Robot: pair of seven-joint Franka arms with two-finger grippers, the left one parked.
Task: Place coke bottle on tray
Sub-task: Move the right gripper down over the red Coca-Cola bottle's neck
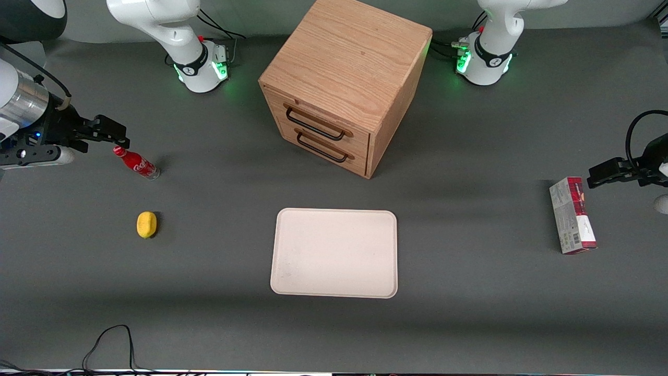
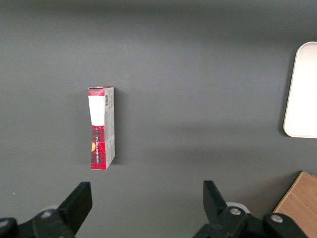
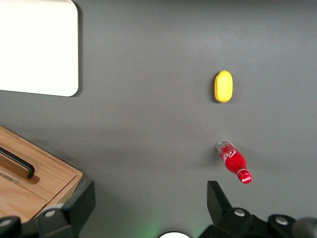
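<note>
The coke bottle (image 1: 137, 164), small and red with a red cap and white script, is on the grey table toward the working arm's end; it also shows in the right wrist view (image 3: 234, 162). My right gripper (image 1: 117, 134) hovers much higher than the bottle, slightly farther from the front camera, and is not touching it. In the wrist view the gripper (image 3: 149, 193) is open wide and empty, with the bottle outside the gap, far below the fingers. The cream tray (image 1: 334, 253) lies flat and bare at the table's middle, well away from the bottle (image 3: 34, 49).
A yellow lemon-like object (image 1: 146, 224) lies nearer the front camera than the bottle. A wooden two-drawer cabinet (image 1: 344, 78) stands farther back than the tray. A red-and-white carton (image 1: 572, 215) lies toward the parked arm's end. A black cable (image 1: 109, 339) loops at the front edge.
</note>
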